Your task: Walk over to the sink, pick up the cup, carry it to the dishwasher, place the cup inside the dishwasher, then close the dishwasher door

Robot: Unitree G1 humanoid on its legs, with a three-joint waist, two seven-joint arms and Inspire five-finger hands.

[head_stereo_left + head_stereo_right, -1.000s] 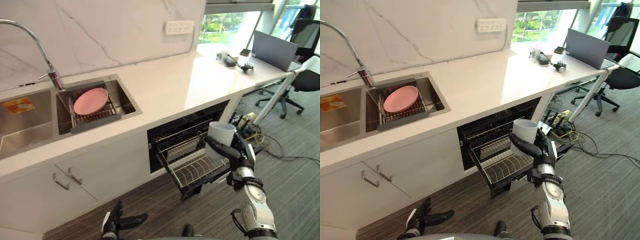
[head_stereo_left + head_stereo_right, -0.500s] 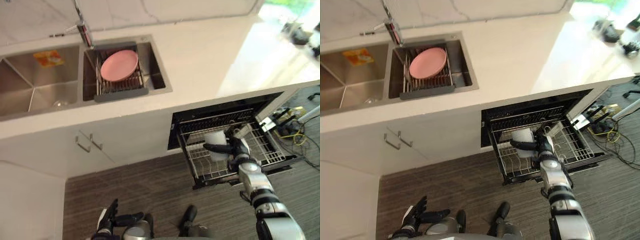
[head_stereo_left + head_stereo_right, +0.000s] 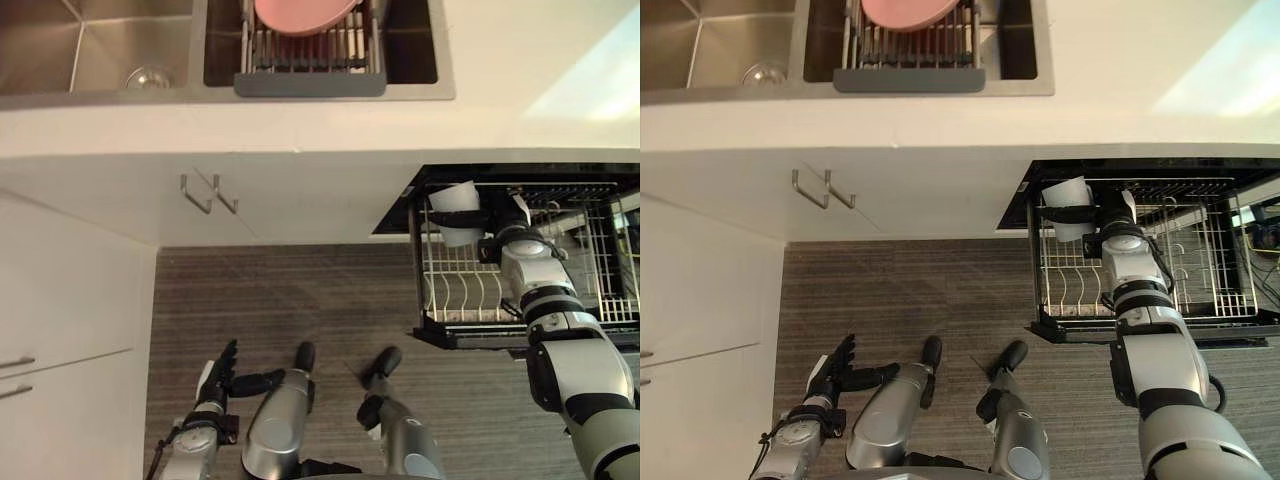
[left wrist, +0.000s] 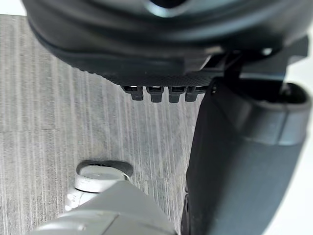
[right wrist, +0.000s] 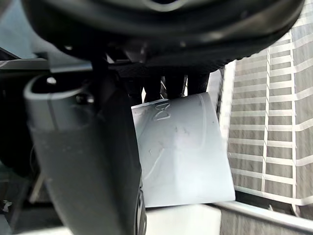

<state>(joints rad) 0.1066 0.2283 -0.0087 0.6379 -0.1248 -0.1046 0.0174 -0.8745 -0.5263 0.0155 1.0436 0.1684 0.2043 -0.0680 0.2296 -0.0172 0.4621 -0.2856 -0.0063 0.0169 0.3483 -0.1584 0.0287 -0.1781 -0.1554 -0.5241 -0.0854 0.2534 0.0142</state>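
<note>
Dishwasher rack (image 3: 470,296), right hand (image 3: 497,243) has carried cup (image 3: 455,197) farther back

cup (image 3: 455,200) in right hand (image 3: 493,245), over dishwasher rack (image 3: 470,296) | plate (image 3: 300,12) in sink (image 3: 100,50), behind-left

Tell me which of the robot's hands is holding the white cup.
The right hand, fingers wrapped round the cup over the pulled-out dishwasher rack. The left hand hangs open near the floor, holding nothing.
</note>
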